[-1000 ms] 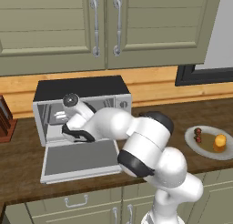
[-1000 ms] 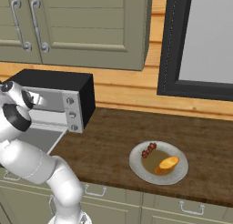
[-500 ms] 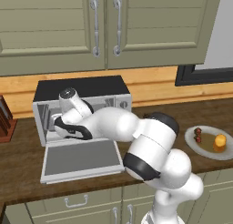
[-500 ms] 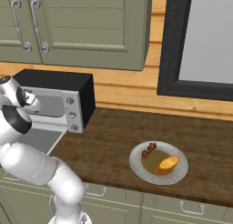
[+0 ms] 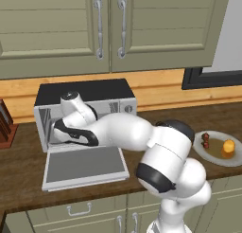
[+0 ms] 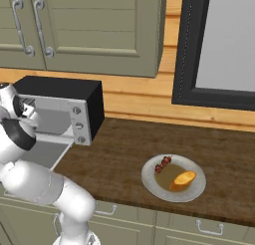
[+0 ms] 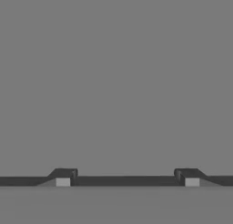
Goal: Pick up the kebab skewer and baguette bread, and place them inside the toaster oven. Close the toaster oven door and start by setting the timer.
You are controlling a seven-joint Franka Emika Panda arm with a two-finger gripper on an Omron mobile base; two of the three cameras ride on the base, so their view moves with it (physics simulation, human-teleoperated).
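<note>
Since the earlier frame the hand has been drawn back toward the oven's front. Gripper [image 7: 127,175] fingertips are seen well apart, nothing between them. Skewer [image 6: 163,164] and bread [image 6: 183,179] lie on the plate [image 6: 149,183]. Withdrawal should be kept level, clear of the open door [image 5: 85,165].

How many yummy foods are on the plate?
2. The kebab skewer lies on the plate toward the wall side, and the baguette bread lies beside it, nearer the counter's front edge.
</note>
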